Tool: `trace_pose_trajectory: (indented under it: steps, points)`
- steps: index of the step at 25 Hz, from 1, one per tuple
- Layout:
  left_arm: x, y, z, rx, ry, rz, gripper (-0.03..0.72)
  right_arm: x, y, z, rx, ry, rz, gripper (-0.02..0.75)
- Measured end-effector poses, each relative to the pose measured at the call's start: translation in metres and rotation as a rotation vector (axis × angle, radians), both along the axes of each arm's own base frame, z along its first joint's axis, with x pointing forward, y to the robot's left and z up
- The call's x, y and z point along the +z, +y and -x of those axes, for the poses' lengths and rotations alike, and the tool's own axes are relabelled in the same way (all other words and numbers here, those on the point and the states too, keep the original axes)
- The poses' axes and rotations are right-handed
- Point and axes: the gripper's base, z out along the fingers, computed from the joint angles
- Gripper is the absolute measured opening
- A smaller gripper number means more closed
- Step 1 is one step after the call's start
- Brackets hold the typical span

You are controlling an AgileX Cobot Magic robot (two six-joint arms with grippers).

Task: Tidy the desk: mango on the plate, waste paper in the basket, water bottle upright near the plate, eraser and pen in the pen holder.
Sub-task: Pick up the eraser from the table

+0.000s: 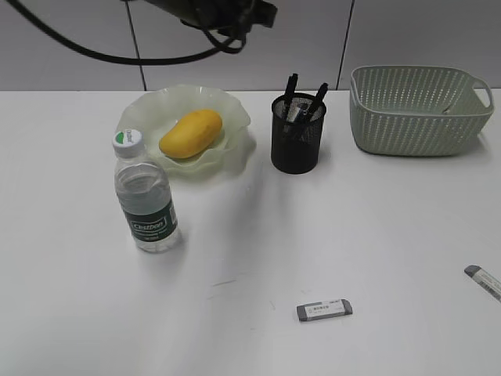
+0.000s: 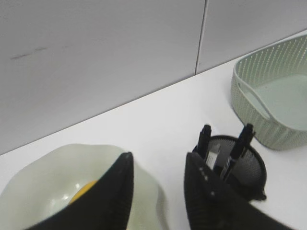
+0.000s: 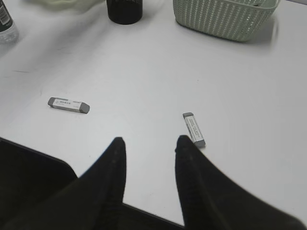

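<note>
Black left hand [image 2: 156,175] partly closed above your plate [image 2: 53,177]; right hand [image 3: 147,146] partly closed over bare surface [image 3: 144,72] beside an eraser [image 3: 194,129].

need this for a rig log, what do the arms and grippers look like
Both the left gripper and the right gripper have matte black, tapered, slightly curved fingers with no visible markings. In the exterior view, a dark arm section with looping black cables shows at the top.
</note>
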Motion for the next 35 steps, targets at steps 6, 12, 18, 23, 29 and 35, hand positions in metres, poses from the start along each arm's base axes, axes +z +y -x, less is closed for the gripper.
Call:
trace_pose_trajectory:
  steps: [6,12,18,23,29,35]
  points:
    - [0.031,0.075,0.107,-0.021,0.025,-0.096,0.267,0.000,0.000,0.000,0.000,0.000,0.000,0.286]
    - [0.016,0.167,0.218,0.039,0.079,-0.083,0.446,0.000,0.000,0.000,0.000,0.000,0.000,0.260]
    - [0.005,0.236,0.305,0.099,0.073,0.056,0.521,0.000,0.000,0.000,0.000,0.000,0.000,0.256]
    - [-0.014,0.267,0.344,0.115,0.051,0.132,0.522,0.000,0.000,0.000,0.000,0.000,0.000,0.256]
    - [-0.017,0.278,0.358,0.107,-0.011,0.191,0.502,0.000,0.000,0.000,0.000,0.000,0.000,0.256]
    - [-0.017,0.278,0.358,0.104,-0.016,0.189,0.463,0.009,0.002,-0.015,-0.078,0.055,-0.002,0.256]
